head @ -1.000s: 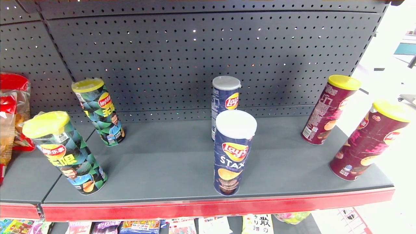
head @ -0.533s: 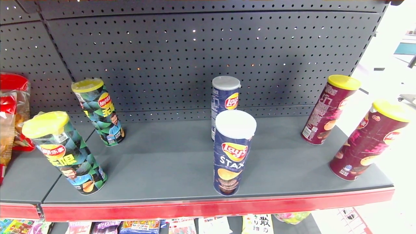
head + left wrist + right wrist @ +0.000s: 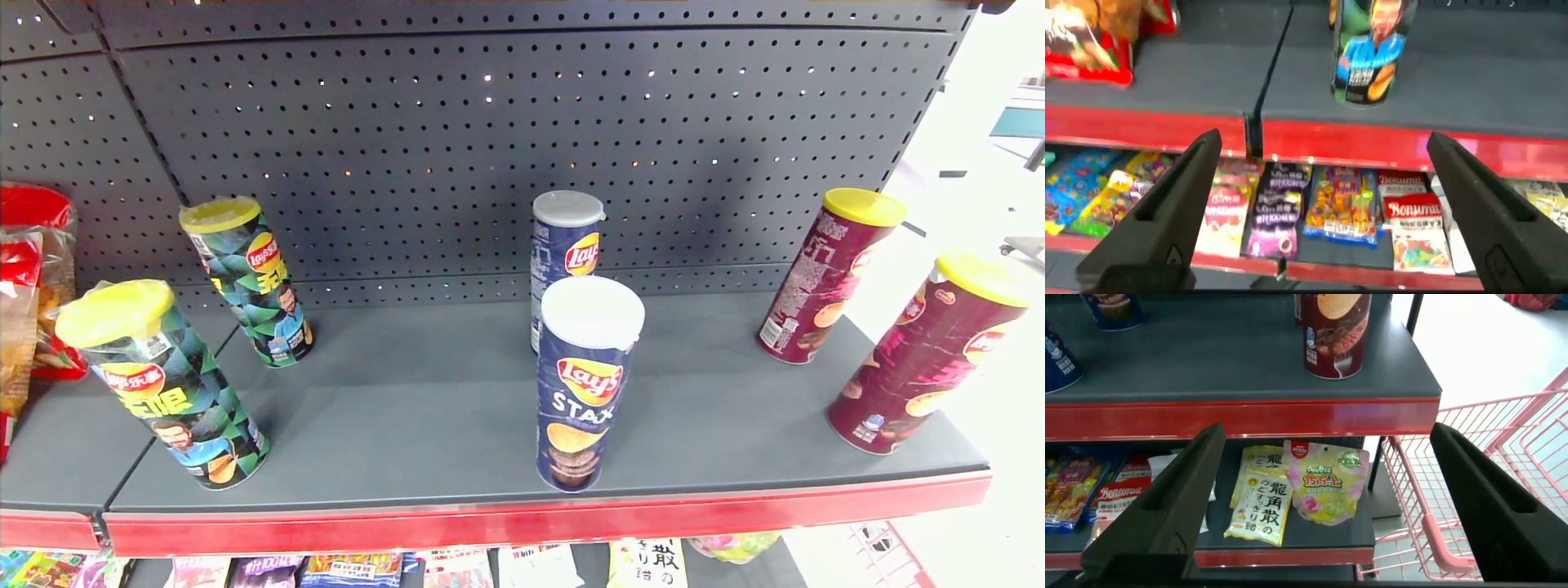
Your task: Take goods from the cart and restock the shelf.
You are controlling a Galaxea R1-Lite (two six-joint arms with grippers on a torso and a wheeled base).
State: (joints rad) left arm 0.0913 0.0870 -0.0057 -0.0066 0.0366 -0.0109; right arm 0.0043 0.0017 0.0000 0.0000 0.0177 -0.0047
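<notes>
On the grey shelf (image 3: 424, 408) stand several chip cans: two green ones with yellow lids (image 3: 163, 384) (image 3: 249, 282) at the left, two blue ones (image 3: 584, 384) (image 3: 565, 245) in the middle, two maroon ones (image 3: 824, 278) (image 3: 927, 359) at the right. My left gripper (image 3: 1323, 220) is open below the shelf's red front edge (image 3: 1372, 139), under a green can (image 3: 1368, 57). My right gripper (image 3: 1331, 514) is open in front of the lower shelf, below a maroon can (image 3: 1335, 331). The pink wire cart (image 3: 1503, 482) stands beside the shelf end.
Red snack bags (image 3: 28, 278) sit at the shelf's far left. Snack packets (image 3: 1331, 204) fill the lower shelf; a yellow packet (image 3: 1264, 494) and a green-pink one (image 3: 1327, 486) lie near its right end. A perforated grey back panel (image 3: 490, 147) closes the rear.
</notes>
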